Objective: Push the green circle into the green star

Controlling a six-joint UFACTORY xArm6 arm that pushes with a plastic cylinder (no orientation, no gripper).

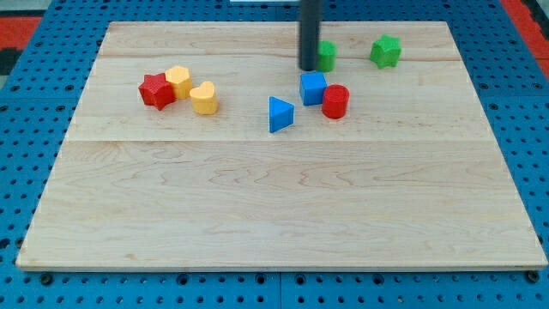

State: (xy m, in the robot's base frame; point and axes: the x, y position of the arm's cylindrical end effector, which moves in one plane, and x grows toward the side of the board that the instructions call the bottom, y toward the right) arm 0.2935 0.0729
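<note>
The green circle (327,56) sits near the view's top, partly hidden behind my rod. The green star (386,51) lies to its right, a short gap between them. My tip (308,67) stands just at the left side of the green circle, touching or almost touching it. A blue cube (313,87) lies just below my tip.
A red cylinder (335,101) sits right of the blue cube. A blue triangle (280,114) lies lower left of the cube. At the view's left are a red star (156,91), a yellow hexagon (178,81) and a yellow heart (204,97). The wooden board (274,223) lies on blue pegboard.
</note>
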